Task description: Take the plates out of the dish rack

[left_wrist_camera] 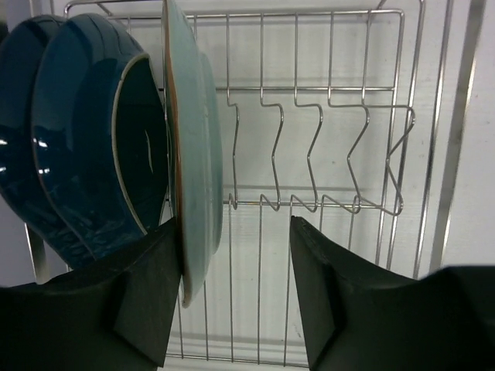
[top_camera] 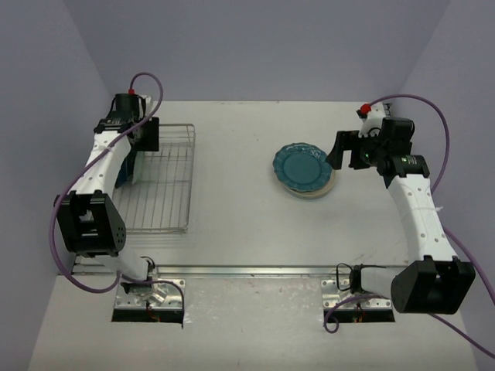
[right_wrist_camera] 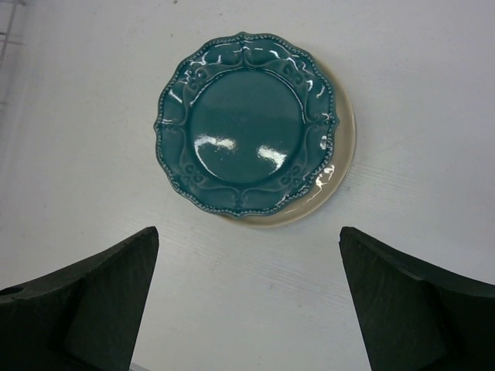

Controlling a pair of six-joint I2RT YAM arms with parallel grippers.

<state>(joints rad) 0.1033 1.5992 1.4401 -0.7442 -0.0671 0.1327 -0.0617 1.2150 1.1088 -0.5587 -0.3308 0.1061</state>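
The dish rack (top_camera: 166, 185) is a silver wire rack at the left of the table. In the left wrist view a pale blue plate (left_wrist_camera: 197, 154) stands on edge in the dish rack (left_wrist_camera: 325, 116), with two dark navy plates (left_wrist_camera: 93, 139) behind it. My left gripper (left_wrist_camera: 236, 286) is open around the pale blue plate's lower rim, which lies against the left finger (left_wrist_camera: 147, 301). A teal scalloped plate (right_wrist_camera: 246, 124) lies flat on a cream plate (right_wrist_camera: 343, 166) on the table. My right gripper (right_wrist_camera: 247, 294) is open and empty, just short of that stack (top_camera: 304, 168).
The rack's empty slots (left_wrist_camera: 309, 154) run to the right of the standing plates. Purple walls close in the table at left, right and back. A metal rail (top_camera: 247, 270) runs along the near edge by the arm bases.
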